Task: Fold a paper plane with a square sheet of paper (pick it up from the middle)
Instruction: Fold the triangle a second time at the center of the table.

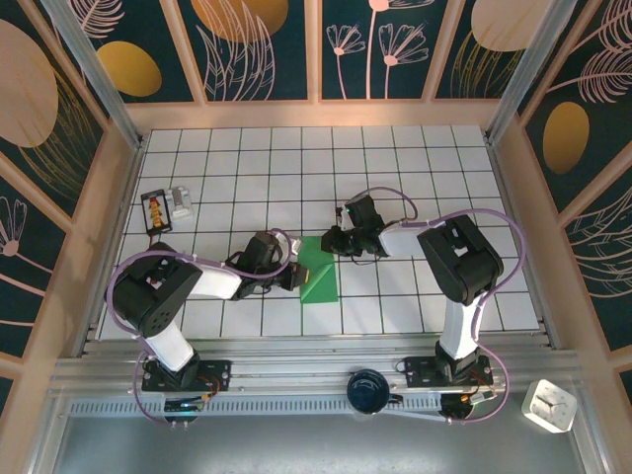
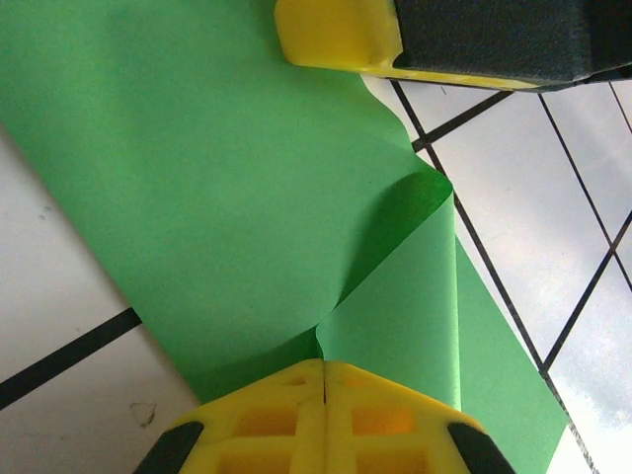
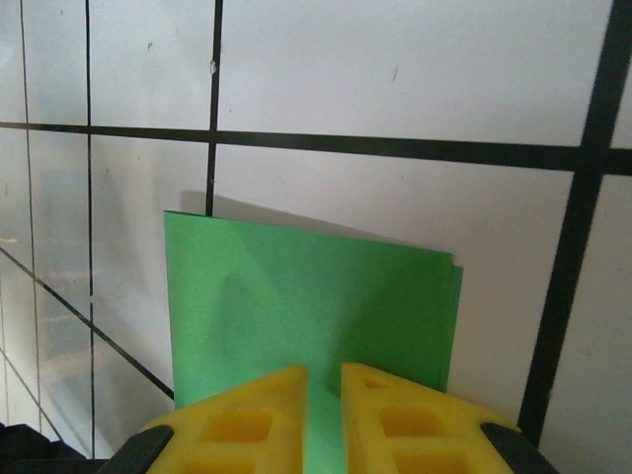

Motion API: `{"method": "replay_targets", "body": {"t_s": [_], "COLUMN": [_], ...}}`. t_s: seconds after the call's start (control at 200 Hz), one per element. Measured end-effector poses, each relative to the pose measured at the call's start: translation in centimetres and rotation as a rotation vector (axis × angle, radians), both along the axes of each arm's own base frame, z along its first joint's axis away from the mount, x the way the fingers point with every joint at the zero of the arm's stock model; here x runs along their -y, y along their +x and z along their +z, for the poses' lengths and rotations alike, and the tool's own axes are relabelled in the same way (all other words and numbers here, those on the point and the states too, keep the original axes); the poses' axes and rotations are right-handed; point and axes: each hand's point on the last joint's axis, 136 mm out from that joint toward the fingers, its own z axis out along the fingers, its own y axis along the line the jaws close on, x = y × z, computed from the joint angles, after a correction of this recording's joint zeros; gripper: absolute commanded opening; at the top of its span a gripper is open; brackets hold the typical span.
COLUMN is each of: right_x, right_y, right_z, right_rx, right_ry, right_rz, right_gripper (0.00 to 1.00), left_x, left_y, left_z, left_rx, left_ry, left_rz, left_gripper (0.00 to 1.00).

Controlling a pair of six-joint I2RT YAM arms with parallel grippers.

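Top view: thin green paper sheet [image 1: 318,281] lies folded on white tiled bench [image 1: 415,168], front-centre, btwn the two arms. Left gripper [image 1: 292,274] is at its left edge, right gripper [image 1: 337,243] at its far edge. Jaw state is not readable from up there, since the wrists cover the fingertips.

Left wrist cam shows more: left gripper [image 2: 324,367] is closed, yellow fingers pressed together w/ a raised flap of the sheet pinched in the seam. The flap curls up off the lower layer. At the top of the same view, a yellow finger [image 2: 331,35] w/ black pad, belonging to the right gripper, sits over the sheet's edge; contact unclear.

Right wrist cam: right gripper [image 3: 324,387] has fingers slightly apart, w/ a narrow gap and green showing thru it. Two layers are visible at the sheet's right corner. Can't tell whether those fingers touch the paper. The sheet's near part is cut off by the fingers in both wrist views.
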Motion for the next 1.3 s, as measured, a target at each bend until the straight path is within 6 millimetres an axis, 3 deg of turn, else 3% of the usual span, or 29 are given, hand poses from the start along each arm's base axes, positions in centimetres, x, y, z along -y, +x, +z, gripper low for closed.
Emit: {"method": "replay_targets", "body": {"t_s": [0.325,0.57,0.821,0.971,1.296], "right_x": [1.7,1.8,0.4,0.7,0.8], "right_y": [-1.3,-6.0,-10.7,-11.4,-11.1], "right_z": [1.4,2.5,0.5,-0.5,-0.6], "right_rx": [0.032,0.039,-0.036,-0.064,-0.050], "right_ry": [-0.041,-0.014,0.002,-0.013,-0.026], "right_rz": [-0.015,0.009,0.050,0.036,0.028], "right_gripper": [0.16,0.09,0.06,0.04,0.03], "left_x": [0.1,0.1,0.2,0.2,0.4], "left_y": [0.0,0.1,0.1,0.2,0.8], "left_z": [0.0,0.1,0.1,0.1,0.3], "left_rx": [-0.016,-0.026,-0.036,-0.042,-0.046], "left_ry": [-0.008,-0.014,-0.015,-0.013,0.002], "left_rz": [0.009,0.013,0.016,0.017,0.028], "left_gripper": [0.00,0.00,0.00,0.00,0.00]}}
